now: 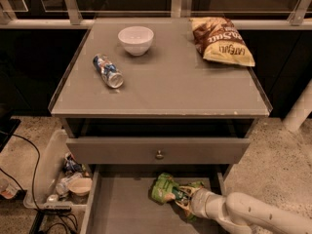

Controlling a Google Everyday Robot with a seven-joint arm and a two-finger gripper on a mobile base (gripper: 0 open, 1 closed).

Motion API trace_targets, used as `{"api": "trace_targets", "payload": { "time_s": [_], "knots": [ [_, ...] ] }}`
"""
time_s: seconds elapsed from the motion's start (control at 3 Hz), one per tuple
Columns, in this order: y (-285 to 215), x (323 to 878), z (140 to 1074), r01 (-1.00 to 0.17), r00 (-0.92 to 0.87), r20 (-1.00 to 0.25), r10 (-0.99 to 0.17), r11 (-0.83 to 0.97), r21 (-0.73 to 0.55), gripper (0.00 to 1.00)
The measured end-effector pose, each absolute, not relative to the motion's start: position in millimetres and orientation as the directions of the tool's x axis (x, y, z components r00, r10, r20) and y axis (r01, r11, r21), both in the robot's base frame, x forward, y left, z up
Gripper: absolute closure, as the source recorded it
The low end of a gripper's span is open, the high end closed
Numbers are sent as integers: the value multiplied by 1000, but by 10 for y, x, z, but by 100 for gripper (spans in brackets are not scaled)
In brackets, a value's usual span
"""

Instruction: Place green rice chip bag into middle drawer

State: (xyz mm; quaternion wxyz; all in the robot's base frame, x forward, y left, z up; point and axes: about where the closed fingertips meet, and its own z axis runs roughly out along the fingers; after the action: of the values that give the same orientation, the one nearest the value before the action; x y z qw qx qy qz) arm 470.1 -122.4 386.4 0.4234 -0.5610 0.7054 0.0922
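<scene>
The green rice chip bag lies in the open middle drawer, toward its right back part, on the flat grey floor. My gripper reaches in from the lower right on a white arm and is starting to open at the bag's right end. The bag looks tilted, its left end resting near the drawer floor. The drawer is pulled out below the grey drawer front with a small round knob.
On the cabinet top are a white bowl, a lying can and a brown-and-yellow chip bag. A clear bin of clutter stands on the floor at the left. A white post is at the right.
</scene>
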Motion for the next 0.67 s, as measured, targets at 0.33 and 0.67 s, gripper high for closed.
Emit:
{"api": "trace_targets", "payload": {
  "time_s": [0.33,0.67],
  "knots": [
    [-1223,4701,3864,-869,-12,-701,-713,354,-345,60],
    [-1223,4701,3864,-869,-12,-701,-713,354,-345,37]
  ]
}}
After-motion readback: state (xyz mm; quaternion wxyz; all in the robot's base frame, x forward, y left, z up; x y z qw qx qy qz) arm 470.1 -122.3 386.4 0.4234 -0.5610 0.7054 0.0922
